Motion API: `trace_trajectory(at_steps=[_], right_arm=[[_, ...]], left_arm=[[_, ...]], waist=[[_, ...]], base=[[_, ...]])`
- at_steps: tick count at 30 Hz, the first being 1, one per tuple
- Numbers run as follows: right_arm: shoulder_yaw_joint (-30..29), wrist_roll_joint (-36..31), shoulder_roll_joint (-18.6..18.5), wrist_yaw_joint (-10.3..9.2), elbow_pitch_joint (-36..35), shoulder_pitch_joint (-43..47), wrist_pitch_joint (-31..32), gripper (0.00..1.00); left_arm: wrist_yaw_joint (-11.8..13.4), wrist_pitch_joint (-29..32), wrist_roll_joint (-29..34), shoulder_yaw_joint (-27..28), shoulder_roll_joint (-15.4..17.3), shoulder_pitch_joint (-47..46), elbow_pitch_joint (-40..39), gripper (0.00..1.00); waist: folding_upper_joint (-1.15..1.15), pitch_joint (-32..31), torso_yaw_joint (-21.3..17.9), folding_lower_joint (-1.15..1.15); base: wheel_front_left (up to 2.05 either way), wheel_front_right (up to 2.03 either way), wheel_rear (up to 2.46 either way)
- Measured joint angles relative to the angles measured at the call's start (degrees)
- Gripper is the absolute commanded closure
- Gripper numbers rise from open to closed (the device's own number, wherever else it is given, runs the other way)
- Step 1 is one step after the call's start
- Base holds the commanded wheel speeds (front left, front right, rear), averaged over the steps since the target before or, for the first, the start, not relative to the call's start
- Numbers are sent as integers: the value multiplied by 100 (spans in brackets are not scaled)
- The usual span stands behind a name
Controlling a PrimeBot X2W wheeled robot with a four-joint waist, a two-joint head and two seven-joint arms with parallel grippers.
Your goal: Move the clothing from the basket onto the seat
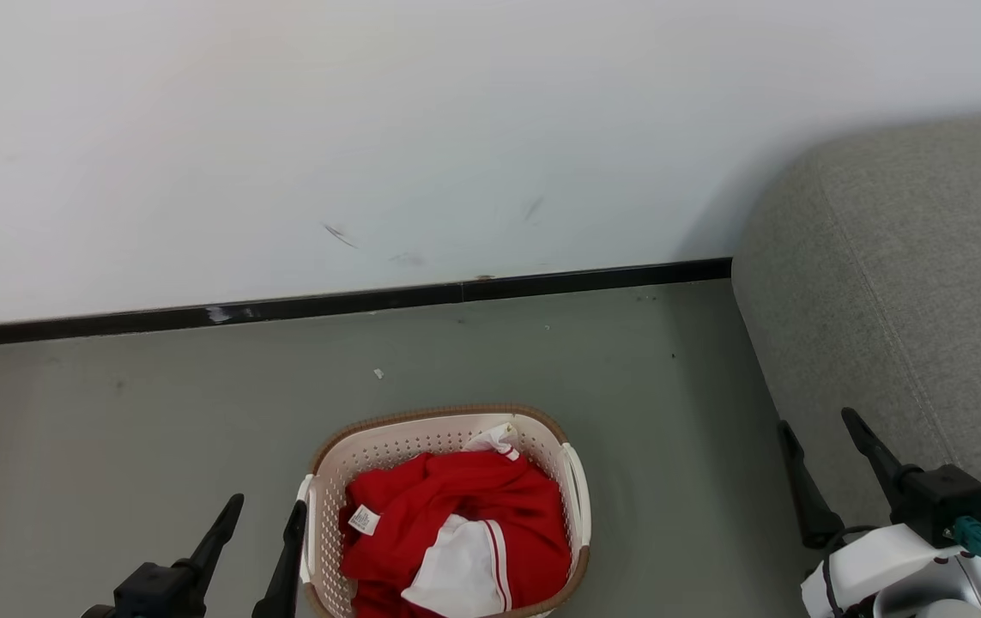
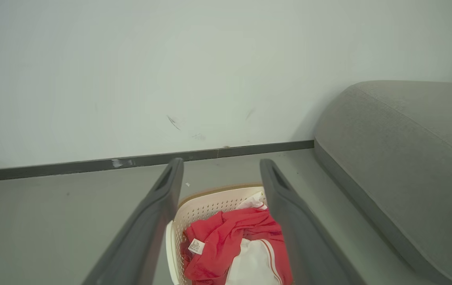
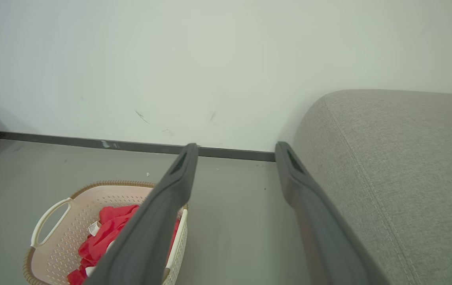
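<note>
Nothing is moved yet: the clothing (image 1: 464, 515) lies in the basket (image 1: 387, 446) at six o'clock, and the seat (image 1: 902, 283) holds none. Both the left tool (image 1: 267, 504) and right tool (image 1: 816, 421) gape empty.

We see basket (image 1: 387, 451) near end cut by bottom edge; clothing (image 1: 473, 489) hides its bottom; care label (image 1: 363, 519) print unreadable.

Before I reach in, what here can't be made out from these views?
- Garment count: the clothing is bunched; head view's bottom edge crops the basket.
- Basket bottom: under the clothing, head view.
- Care label print: too small, left wrist view.
- Seat extent: cropped by the right edge, head view.
</note>
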Motion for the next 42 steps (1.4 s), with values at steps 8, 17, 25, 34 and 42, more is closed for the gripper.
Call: trace_trajectory(at_steps=[8,17,25,34,42], right_arm=[[70,-15,5,0,-41,2,0,0],[168,-57,8,0,-142,-13,0,0],[240,-38,9,0,-208,-148,0,0],[352,49,8,0,-315,-434,0,0],[421,55,5,0,-414,-773,0,0]], left_arm=[[0,0,0,-245,26,-2,51,0],[0,1,54,-610,193,-246,130,0],[-1,0,65,-833,311,-513,292,0],[-1,0,169,-1017,485,-1007,539,0],[-1,16,177,-1159,568,-1448,722,0]], waist=[[0,207,-30,0],[0,541,-72,0],[0,873,-108,0],[0,1394,-168,-1],[0,1923,-231,-1]], base=[[0,0,0],[0,0,0],[0,0,0],[0,0,0],[0,0,0]])
